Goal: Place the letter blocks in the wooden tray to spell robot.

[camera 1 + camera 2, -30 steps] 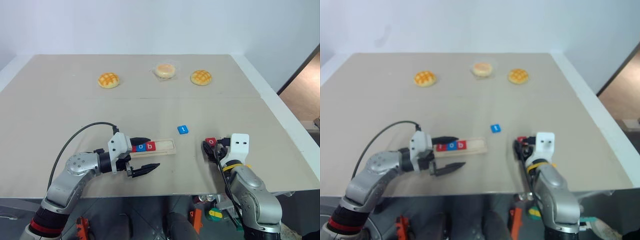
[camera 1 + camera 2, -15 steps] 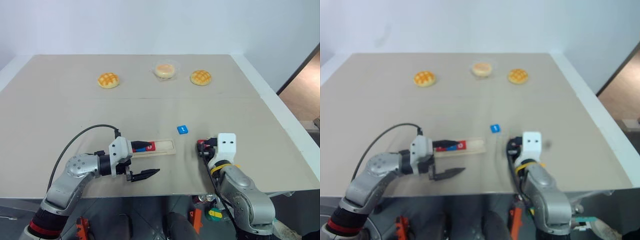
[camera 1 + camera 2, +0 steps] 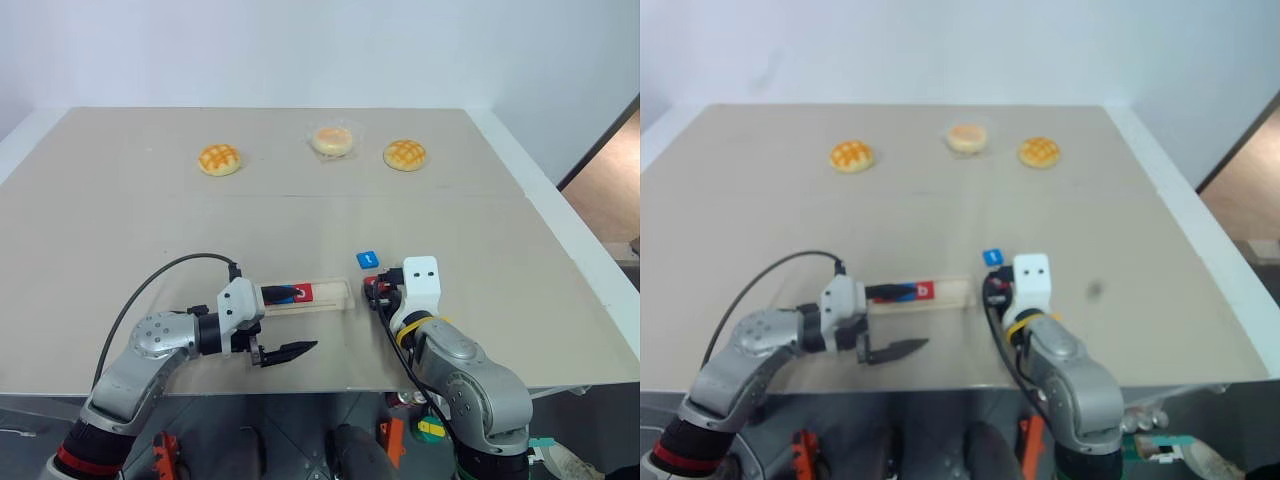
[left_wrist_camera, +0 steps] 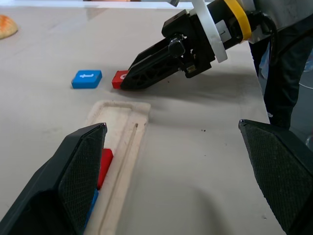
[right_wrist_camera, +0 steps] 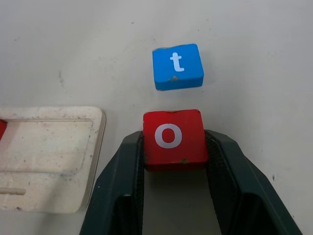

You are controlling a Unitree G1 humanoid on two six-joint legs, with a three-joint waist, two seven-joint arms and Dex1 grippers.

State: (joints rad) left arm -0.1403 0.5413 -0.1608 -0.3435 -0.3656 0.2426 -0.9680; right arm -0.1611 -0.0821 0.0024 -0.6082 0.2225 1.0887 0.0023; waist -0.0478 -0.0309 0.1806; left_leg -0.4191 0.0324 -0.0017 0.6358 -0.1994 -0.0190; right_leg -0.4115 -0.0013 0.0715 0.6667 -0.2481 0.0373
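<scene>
We count three buns along the far side of the bench (image 3: 120, 210): a crosshatched bun (image 3: 219, 159) toward ten o'clock, a paler bun in a clear wrapper (image 3: 332, 140) at twelve, and a second crosshatched bun (image 3: 404, 154) toward one o'clock.

One wooden tray (image 3: 325, 296) lies near the front edge, at about six o'clock. Of the letter blocks we can make out four. The tray's left part holds a blue block (image 3: 285, 295) and a red block (image 3: 303, 293) side by side; the left finger hides what lies further along, so we cannot tell whether a third sits there. The tray's right part is bare.

Our left end effector (image 3: 287, 322) lies low over the bench with its fingers wide apart, one across the tray's left end and the other on the near side of it, gripping nothing.

Our right end effector (image 5: 173, 147) is clamped on the red "o" block (image 5: 172, 138), one finger on each side, just off the tray's right end. The blue "t" block (image 5: 177, 65) lies on the bench just beyond it, apart from it and from the tray.
</scene>
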